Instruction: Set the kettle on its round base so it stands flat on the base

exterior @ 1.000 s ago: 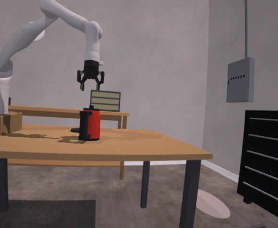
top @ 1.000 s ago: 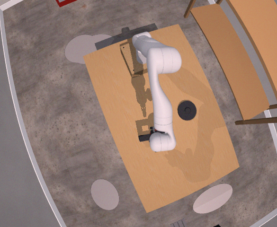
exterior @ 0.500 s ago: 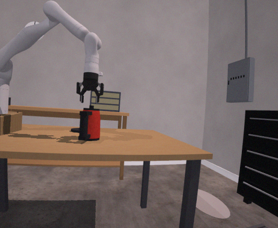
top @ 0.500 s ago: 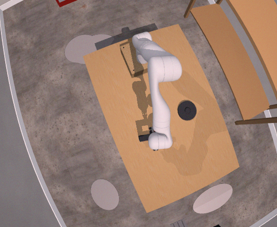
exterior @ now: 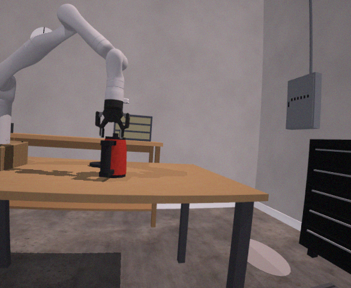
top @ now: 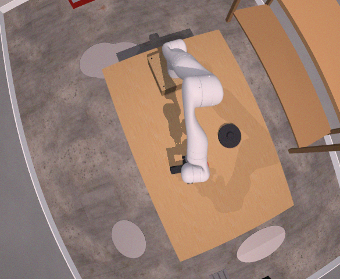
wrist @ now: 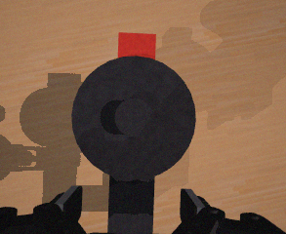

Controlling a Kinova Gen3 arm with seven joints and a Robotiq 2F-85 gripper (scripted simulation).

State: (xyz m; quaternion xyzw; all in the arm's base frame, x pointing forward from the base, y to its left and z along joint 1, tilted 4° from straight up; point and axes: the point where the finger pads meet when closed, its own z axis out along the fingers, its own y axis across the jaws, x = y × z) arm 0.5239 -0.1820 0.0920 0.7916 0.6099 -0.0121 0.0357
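— What does your kettle (exterior: pixel 116 156) look like right now?

— You have a red cylinder with a dark lid, a small knob (exterior: pixel 116 135) on top and a thick black handle (exterior: pixel 106 160) whose upright bar runs down the side facing the exterior camera's left. It stands upright on the worktop (exterior: pixel 156 186), not on its base. From the wrist view you look straight down on the round dark lid (wrist: pixel 134 124), with the handle (wrist: pixel 131 205) running toward the bottom edge and a red patch (wrist: pixel 137 45) showing past the lid's far edge.

— And the base?

— The base (top: pixel 229 135) is a flat black disk with its stud (top: pixel 229 134) up, lying on the worktop well apart from the kettle — in the exterior view only a sliver of it (exterior: pixel 95 164) shows behind the kettle's left side.

— Where is your gripper?

— Your gripper (exterior: pixel 112 132) hangs just above the lid, pointing straight down. Its fingers (exterior: pixel 101 130) are spread wide and hold nothing — in the wrist view the two tips (wrist: pixel 70 199) stand either side of the handle, apart from it.
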